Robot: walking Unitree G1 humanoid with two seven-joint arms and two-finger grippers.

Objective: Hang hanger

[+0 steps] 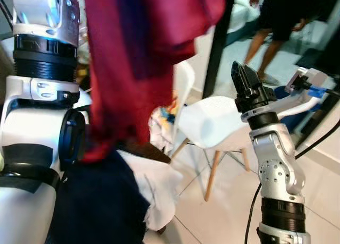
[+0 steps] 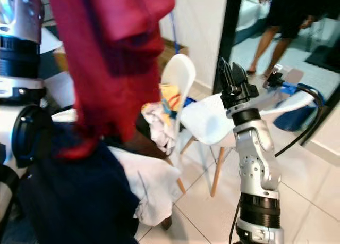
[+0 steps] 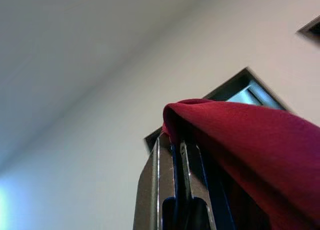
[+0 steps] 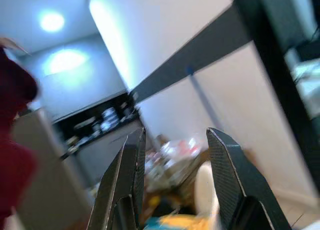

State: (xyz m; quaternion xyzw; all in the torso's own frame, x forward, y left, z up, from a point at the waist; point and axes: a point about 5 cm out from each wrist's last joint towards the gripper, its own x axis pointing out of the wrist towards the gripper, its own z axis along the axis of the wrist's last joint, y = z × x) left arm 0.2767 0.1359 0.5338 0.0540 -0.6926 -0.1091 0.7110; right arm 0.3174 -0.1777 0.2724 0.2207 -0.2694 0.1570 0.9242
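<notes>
A dark red garment (image 1: 133, 58) hangs from above the picture down past my raised left arm (image 1: 45, 42). In the left wrist view the same red cloth (image 3: 250, 140) drapes over my left gripper (image 3: 176, 145), whose fingers are shut on a thin dark blue strip that looks like the hanger (image 3: 175, 190); the rest of the hanger is hidden under the cloth. My right gripper (image 1: 241, 74) is raised at the right, pointing up, to the right of the garment and apart from it. Its fingers (image 4: 127, 160) stand open with nothing between them.
A white chair (image 1: 212, 122) with wooden legs stands on the tiled floor behind the garment, crumpled clothes (image 1: 162, 124) beside it. Navy cloth (image 1: 101, 201) and white cloth (image 1: 159, 191) lie low in front. A black post (image 1: 218, 42) rises at the back, a person (image 1: 276, 20) beyond.
</notes>
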